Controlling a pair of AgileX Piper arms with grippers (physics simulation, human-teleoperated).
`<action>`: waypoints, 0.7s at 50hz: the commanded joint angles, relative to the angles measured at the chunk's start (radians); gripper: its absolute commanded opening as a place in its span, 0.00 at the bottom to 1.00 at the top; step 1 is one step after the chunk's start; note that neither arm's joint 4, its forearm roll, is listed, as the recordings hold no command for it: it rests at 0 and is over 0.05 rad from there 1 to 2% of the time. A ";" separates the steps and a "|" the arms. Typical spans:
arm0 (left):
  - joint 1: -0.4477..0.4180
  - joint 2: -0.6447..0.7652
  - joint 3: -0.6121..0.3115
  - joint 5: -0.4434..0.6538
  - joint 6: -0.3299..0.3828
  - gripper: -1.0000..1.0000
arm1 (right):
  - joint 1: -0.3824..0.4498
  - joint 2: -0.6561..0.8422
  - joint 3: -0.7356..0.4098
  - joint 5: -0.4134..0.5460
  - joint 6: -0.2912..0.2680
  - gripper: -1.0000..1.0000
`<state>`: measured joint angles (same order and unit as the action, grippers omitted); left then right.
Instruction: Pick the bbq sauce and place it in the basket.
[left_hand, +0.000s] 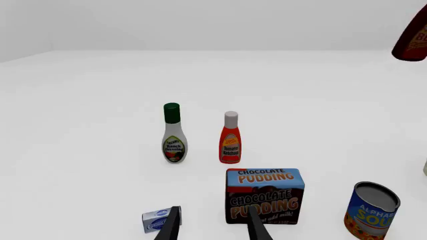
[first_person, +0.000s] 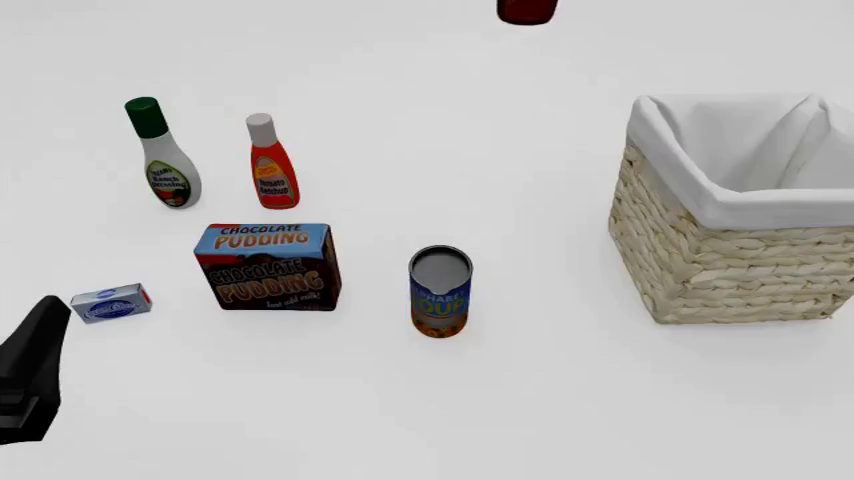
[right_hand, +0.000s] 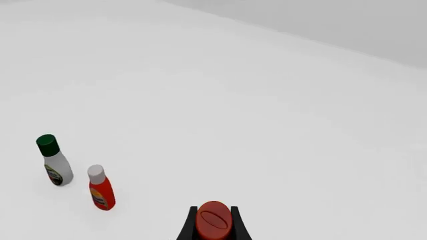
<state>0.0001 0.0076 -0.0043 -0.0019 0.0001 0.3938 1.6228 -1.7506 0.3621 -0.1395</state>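
The right gripper (right_hand: 213, 226) is clamped on the bbq sauce (right_hand: 214, 220) at its dark red cap, lifted near the tabletop's far edge. The basket (first_person: 707, 262) stands toward the right edge, nearer the arms. The left gripper (left_hand: 212, 224) hangs partly spread, empty.

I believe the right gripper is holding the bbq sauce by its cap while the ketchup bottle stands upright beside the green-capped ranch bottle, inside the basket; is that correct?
Not quite: the ketchup bottle and ranch bottle stand on the table, well apart from the basket, as the front view shows. The rest holds: the right gripper grips the bbq sauce at its cap.
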 joint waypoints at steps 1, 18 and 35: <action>0.000 0.000 0.000 0.000 0.000 1.00 | -0.047 -0.075 0.035 0.004 0.008 0.00; 0.000 0.000 0.000 0.000 0.000 1.00 | -0.128 -0.167 0.075 0.027 -0.001 0.00; 0.000 0.000 0.000 0.000 0.000 1.00 | -0.205 -0.227 0.112 0.043 -0.010 0.00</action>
<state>0.0001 0.0076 -0.0043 -0.0019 0.0001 0.2308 1.4364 -1.6519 0.3987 -0.1576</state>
